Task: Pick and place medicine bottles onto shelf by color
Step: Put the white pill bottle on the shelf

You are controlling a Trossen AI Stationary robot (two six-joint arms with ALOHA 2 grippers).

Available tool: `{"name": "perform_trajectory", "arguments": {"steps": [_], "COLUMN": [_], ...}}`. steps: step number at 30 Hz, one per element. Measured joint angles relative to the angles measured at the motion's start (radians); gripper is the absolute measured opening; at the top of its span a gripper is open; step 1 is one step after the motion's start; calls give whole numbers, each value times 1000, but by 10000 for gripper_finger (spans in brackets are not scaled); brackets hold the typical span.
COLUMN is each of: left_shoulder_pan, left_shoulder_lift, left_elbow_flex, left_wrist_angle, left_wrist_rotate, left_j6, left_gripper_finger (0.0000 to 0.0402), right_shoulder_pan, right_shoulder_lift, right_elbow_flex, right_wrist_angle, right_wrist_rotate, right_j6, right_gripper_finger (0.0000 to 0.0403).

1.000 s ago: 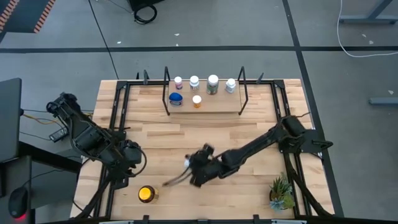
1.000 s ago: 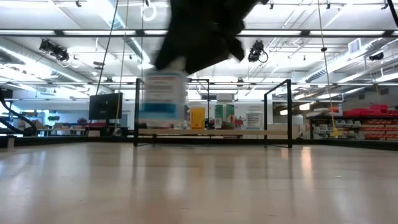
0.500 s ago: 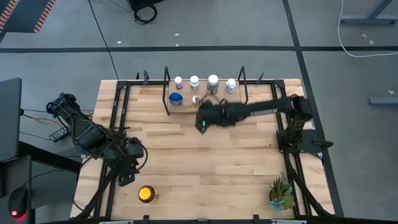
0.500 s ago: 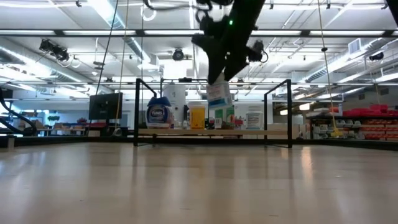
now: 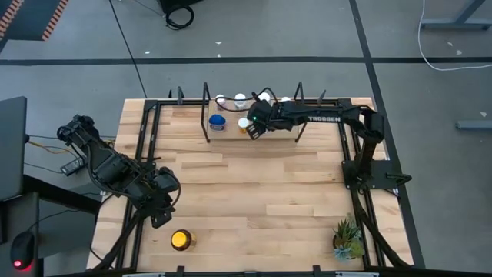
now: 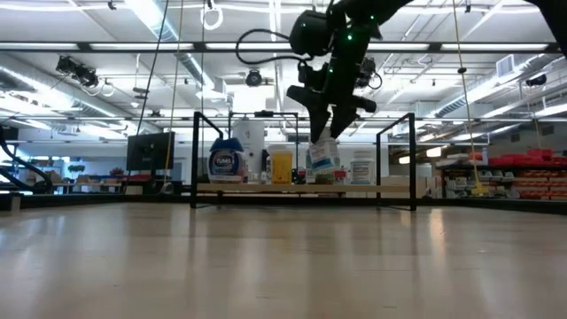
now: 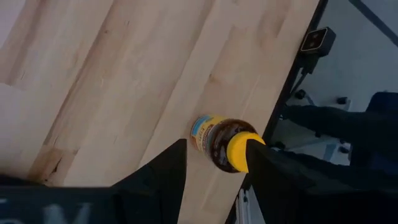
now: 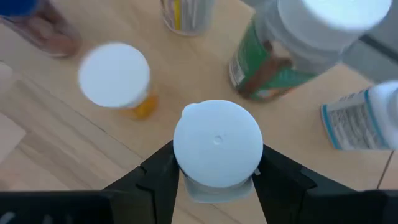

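Observation:
My right gripper reaches over the shelf at the table's far side, shut on a white-capped bottle with a blue-and-white label. On the shelf board stand a blue-lidded bottle, a small orange bottle with a white cap, a green-labelled bottle and other white-capped ones. An amber-yellow bottle stands on the table near its front left. My left gripper is open above the table, a little short of that bottle, which shows beyond its fingers in the left wrist view. My right gripper pinches the bottle between its two fingers just below the white cap, on opposite sides. The fingers come from above, pointing down. The bottle hangs below them, slightly tilted, its base close above the shelf board.
Thin black uprights frame the shelf on both sides of my right gripper. A small green potted plant stands at the front right corner. Bare tabletop lies between the shelf and the front edge.
My right gripper has carried the white-capped bottle from the table's front middle up and toward the far edge, and now hangs it over the shelf among the other bottles. My left gripper has shifted and turned slightly.

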Motion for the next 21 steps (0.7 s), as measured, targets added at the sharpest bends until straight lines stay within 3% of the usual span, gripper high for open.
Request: {"name": "perform_trajectory", "arguments": {"steps": [5, 21], "left_shoulder_pan": [1, 1], "left_shoulder_lift": [0, 0], "left_elbow_flex": [0, 0], "left_wrist_angle": [0, 0], "left_wrist_rotate": [-17, -31], "left_j6": [-5, -64], "left_gripper_finger": [172, 172], "right_shoulder_pan": [-9, 41], "right_shoulder_lift": [-3, -136], "right_elbow_flex": [-70, -329], "right_wrist_angle": [20, 308], "right_wrist_rotate": [-40, 27], "right_j6": [73, 56], "right_gripper_finger": [184, 184]}}
